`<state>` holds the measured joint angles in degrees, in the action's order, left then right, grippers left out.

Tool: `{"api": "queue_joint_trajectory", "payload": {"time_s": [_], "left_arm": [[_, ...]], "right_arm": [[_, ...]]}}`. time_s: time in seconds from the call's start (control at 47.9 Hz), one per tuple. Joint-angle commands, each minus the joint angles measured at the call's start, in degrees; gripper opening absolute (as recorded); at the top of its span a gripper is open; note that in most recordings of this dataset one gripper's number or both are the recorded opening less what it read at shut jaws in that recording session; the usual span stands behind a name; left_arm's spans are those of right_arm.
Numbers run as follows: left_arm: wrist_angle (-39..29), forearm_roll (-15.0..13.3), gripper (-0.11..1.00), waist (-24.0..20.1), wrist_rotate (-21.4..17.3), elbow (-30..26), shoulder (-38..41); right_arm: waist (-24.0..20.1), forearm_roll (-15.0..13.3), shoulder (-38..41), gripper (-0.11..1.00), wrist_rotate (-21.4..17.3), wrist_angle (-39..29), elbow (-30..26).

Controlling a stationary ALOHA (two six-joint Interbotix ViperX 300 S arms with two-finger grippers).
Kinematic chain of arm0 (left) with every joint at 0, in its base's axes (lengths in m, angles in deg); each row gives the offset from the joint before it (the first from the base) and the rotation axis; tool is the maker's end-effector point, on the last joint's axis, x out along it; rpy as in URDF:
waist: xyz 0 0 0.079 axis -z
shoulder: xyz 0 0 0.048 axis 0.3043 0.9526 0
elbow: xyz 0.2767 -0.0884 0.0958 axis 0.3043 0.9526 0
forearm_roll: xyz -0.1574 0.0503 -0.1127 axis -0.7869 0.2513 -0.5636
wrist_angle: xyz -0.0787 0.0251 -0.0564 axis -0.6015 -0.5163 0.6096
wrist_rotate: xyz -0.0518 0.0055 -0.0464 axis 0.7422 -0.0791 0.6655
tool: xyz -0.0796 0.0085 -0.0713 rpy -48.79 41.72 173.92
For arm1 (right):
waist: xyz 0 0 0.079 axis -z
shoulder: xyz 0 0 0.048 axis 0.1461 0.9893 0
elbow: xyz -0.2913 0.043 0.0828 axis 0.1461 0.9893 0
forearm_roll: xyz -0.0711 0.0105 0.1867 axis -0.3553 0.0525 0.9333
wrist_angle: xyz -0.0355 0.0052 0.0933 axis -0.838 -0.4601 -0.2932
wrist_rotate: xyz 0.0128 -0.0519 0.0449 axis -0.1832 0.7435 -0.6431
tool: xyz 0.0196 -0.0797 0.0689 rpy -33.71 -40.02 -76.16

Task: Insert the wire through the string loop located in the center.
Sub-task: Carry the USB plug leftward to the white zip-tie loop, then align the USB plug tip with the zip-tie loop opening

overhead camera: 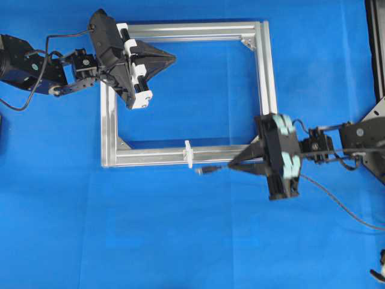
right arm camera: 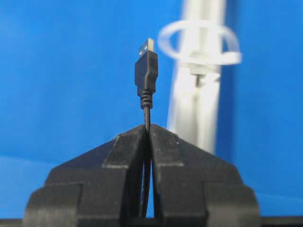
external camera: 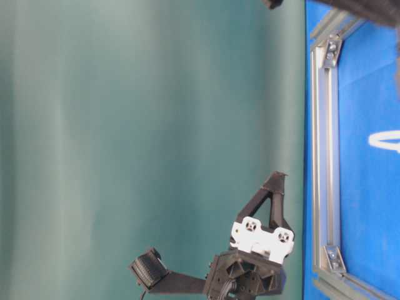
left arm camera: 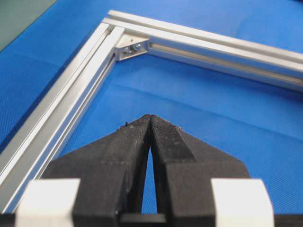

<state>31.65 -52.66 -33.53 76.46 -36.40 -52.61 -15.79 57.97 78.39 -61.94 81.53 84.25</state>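
Wire (right arm camera: pixel 146 71): USB plug w/ metal tip, clamped in right pincer (overhead camera: pixel 231 165) just behind the plug; plug sticks out past the tips, near the string loop (overhead camera: pixel 188 154) but not through it. Loop: white, upright on near bar of aluminium frame (overhead camera: pixel 264 78), approx. mid-bar. Rest of cable trails off behind right arm. Left pincer (left arm camera: pixel 150 118): tips together, nothing held, over frame's far-left area. Blue tabletop (overhead camera: pixel 180 241) beneath.

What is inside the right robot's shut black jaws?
The thin black wire, clamped just behind its dark connector plug, which sticks out. The wire's stretch between the jaws is mostly covered.
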Motion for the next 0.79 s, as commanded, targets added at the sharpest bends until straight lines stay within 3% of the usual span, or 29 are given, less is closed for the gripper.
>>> {"api": "queue_joint_trajectory", "payload": {"time_s": [0.0, 0.209, 0.773], "left_arm": [[0.26, 0.18, 0.00, 0.09, -0.09, -0.35, -1.85], [0.26, 0.18, 0.00, 0.09, -0.09, -0.35, -1.85], [0.26, 0.18, 0.00, 0.09, -0.09, -0.35, -1.85]], "right_arm": [[1.76, 0.26, -1.05, -0.02, 0.00, 0.53, -0.26], [3.78, 0.35, -0.88, -0.02, 0.00, 0.53, -0.26], [3.96, 0.35, -0.26, -0.02, 0.00, 1.23, -0.35]]}}
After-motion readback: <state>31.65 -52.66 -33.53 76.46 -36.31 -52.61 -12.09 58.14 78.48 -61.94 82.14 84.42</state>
